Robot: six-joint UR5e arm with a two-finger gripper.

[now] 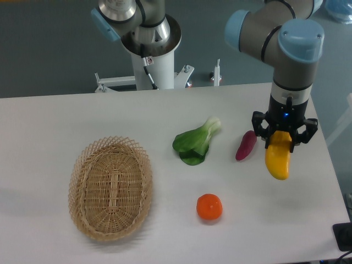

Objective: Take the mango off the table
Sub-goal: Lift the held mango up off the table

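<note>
I had my black two-finger gripper (284,138) clamped on the upper end of the smooth, elongated yellow mango (278,160), which hung nose-down from the jaws. I judged the fruit clear of the large white matte table (82,121), though from this single fixed view I could not be sure how much air lay beneath it. Taking the slim purple-red sweet potato (246,145) as my landmark, the mango hung just to its right, near but apart from it; the leafy green bok choy (195,143) lay to the sweet potato's left, the round orange fruit (209,207) sat below and to the left of it, and the oval woven wicker basket (110,188) stood well away on the far left. I read the step in hand as the lift itself, with the grasp made and the task close to finished. The next move, as I judged it, called for a steady rise with the jaws kept firm, since the smooth skin was held only near one end and the hanging weight could swing or slip if I jerked.
</note>
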